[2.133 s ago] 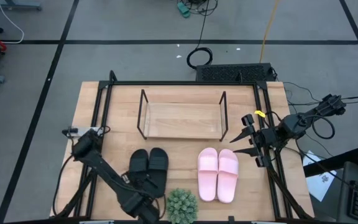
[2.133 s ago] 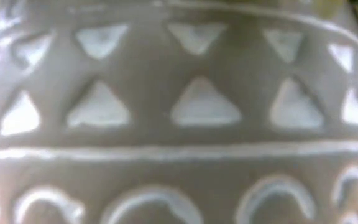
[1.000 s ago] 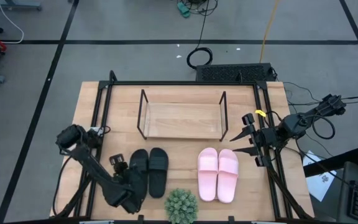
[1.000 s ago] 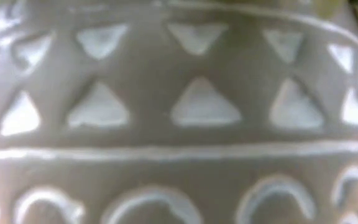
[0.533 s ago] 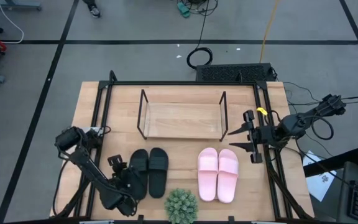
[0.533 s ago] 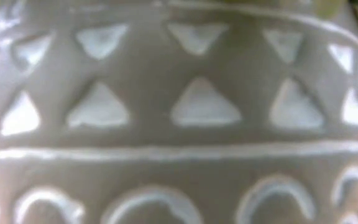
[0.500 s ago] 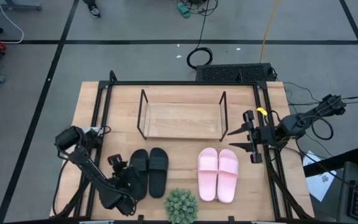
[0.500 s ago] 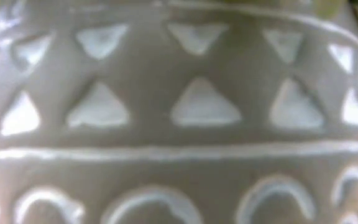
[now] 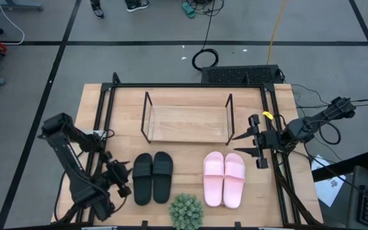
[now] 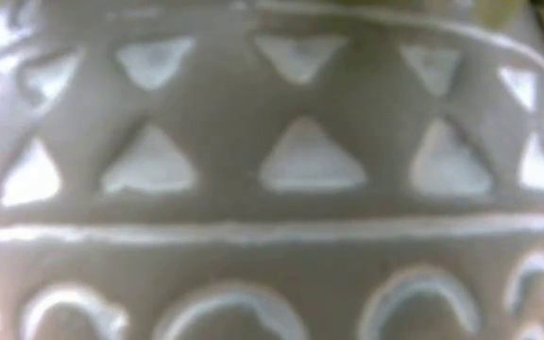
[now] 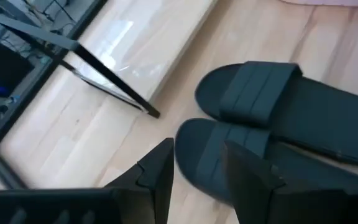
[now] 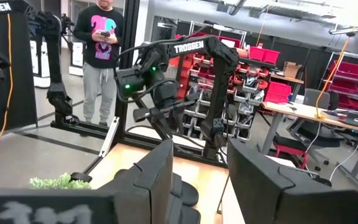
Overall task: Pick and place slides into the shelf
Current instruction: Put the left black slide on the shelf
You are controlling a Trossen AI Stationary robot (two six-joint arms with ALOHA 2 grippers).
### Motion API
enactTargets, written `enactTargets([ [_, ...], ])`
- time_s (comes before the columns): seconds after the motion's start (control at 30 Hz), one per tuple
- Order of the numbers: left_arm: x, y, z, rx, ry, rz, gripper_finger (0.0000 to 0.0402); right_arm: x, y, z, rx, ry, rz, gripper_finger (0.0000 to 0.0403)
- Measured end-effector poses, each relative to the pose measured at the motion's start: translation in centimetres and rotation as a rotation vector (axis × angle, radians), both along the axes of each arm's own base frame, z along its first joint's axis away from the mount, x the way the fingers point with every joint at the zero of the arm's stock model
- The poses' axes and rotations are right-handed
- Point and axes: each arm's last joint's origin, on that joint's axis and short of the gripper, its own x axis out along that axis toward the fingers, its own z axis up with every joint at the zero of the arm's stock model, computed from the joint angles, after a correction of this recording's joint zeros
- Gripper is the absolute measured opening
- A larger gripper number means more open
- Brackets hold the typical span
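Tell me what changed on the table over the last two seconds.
The left gripper swung from the table's front edge, near the potted plant, out to the left of the black slides, and now hangs open beside them, holding nothing. The right gripper edged slightly toward the shelf, open. The black slides, the pink slides, the empty shelf and the plant kept their places.
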Motion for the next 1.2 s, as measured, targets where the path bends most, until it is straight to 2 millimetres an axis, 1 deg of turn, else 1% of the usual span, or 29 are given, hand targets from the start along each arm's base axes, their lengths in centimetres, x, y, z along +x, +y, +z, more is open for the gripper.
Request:
enactTargets([
  [0.07,0.0,0.0,0.0,0.008,-0.006,-0.008,0.0136,0.0,0.0,0.0,-0.002,0.001,0.0,0.0144],
  [0.2,-0.7,0.0,0.0,0.047,-0.129,-0.038,0.0136,0.0,0.0,0.0,0.003,0.001,0.0,0.0144],
  [0.27,-1.0,0.3,-0.6,0.035,-0.139,0.003,0.0136,0.0,0.0,0.0,0.006,0.001,0.003,0.0144],
  [0.33,-1.2,0.4,-1.6,0.014,-0.134,0.049,0.0136,0.0,0.0,0.0,0.013,0.002,0.005,0.0144],
  [0.43,-1.4,0.7,-2.8,0.014,-0.147,0.074,0.0136,0.0,0.0,0.0,0.015,0.003,0.005,0.0144],
  [0.6,-2.1,1.6,-3.9,0.065,-0.167,0.108,0.0136,0.0,0.0,0.0,0.013,0.002,0.005,0.0144],
  [0.73,-2.3,1.9,-4.3,0.046,-0.166,0.136,0.0136,0.0,0.0,0.0,0.014,0.002,0.005,0.0144],
  [0.83,-2.1,1.4,-3.9,-0.012,-0.155,0.147,0.0136,0.0,0.0,0.0,0.026,0.004,0.006,0.0144],
  [0.9,-2.0,1.0,-3.6,-0.044,-0.116,0.141,0.0136,0.0,0.0,0.0,0.029,0.004,0.006,0.0144],
  [0.97,-1.8,0.6,-3.6,-0.093,-0.116,0.148,0.0136,0.0,0.0,0.0,0.029,0.004,0.006,0.0144],
  [1.07,-1.1,-0.2,-4.0,-0.161,-0.161,0.128,0.0136,0.0,0.0,0.0,0.024,0.004,0.006,0.0144],
  [1.13,-0.5,-0.7,-4.5,-0.187,-0.144,0.105,0.0136,0.0,0.0,0.0,0.018,0.003,0.005,0.0144],
  [1.2,0.2,-0.9,-5.1,-0.203,-0.093,0.097,0.0136,0.0,0.0,0.0,0.012,0.002,0.005,0.0144],
])
